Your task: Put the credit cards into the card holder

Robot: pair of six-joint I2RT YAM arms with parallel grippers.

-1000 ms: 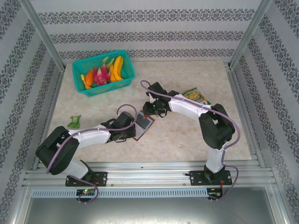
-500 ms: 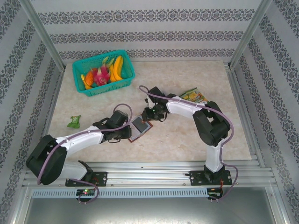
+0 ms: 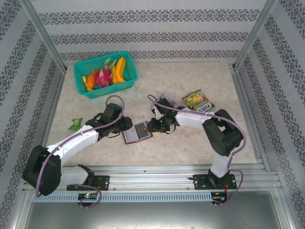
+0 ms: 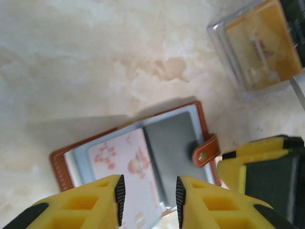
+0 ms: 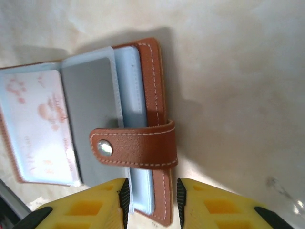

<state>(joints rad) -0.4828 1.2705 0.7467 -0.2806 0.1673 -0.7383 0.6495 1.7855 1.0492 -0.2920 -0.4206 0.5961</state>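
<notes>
1. Two hands are flanking the card holder (image 4: pixel 143 157), which is lying open on the bench (image 4: pixel 95 57): left hand (image 4: pixel 147 198) at one side, right hand (image 5: pixel 152 198) at its strap edge.
2. Left fingers are standing part open and holding nothing. Right fingers are also apart, but I cannot tell if they are gripping.
3. Loading seems to be the step in hand. Next, I judge, one hand is needing to fetch the credit cards (image 4: pixel 259 45) from the clear box (image 4: pixel 224 52), ahead-right of the left hand.

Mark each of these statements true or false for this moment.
1. The card holder lies open. True.
2. The clear box holds an orange card. True.
3. The teal basket is empty. False: it holds fruit.
4. The snack packet lies left of the basket. False: it lies well to its right.
5. The left gripper is shut. False: its jaws stand apart.
</notes>
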